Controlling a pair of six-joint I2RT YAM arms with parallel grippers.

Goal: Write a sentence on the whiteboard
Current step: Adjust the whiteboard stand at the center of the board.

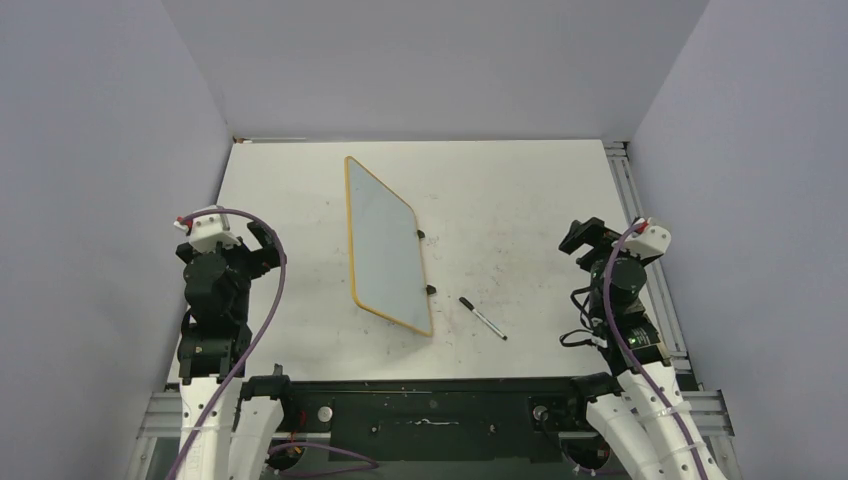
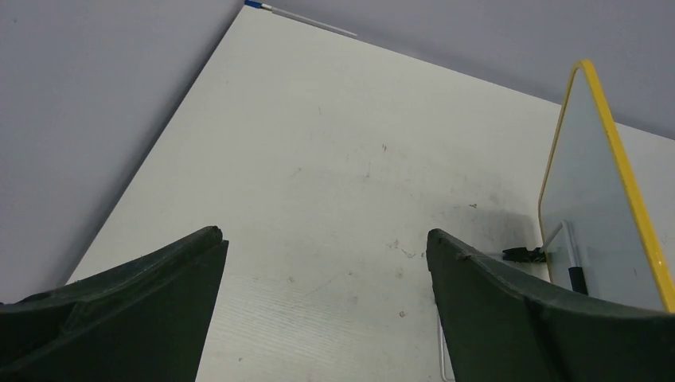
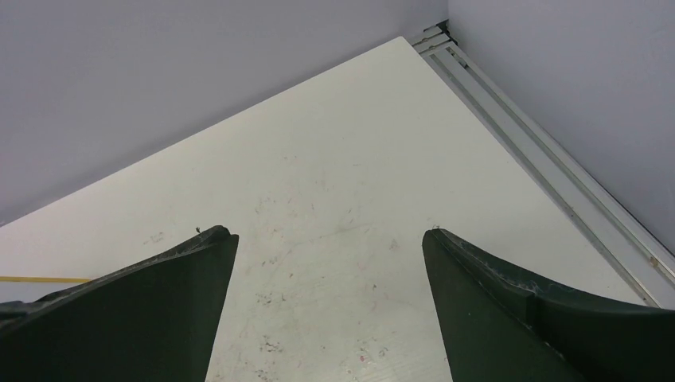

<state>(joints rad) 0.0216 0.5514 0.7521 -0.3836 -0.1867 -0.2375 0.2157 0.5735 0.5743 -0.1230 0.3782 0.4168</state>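
A small shiny whiteboard (image 1: 388, 245) with a yellow frame stands propped up on the white table (image 1: 520, 200), a black pen (image 1: 483, 318) just right. The left gripper (image 2: 322, 235) and right gripper (image 3: 328, 231) have jaws wide open.

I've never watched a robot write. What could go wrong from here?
The marker is thin and lies flat on the table, so the open right gripper may fumble it or set it rolling. The whiteboard sits loose, held by nothing. Pen pressure could slide it unless the open left gripper steadies it.
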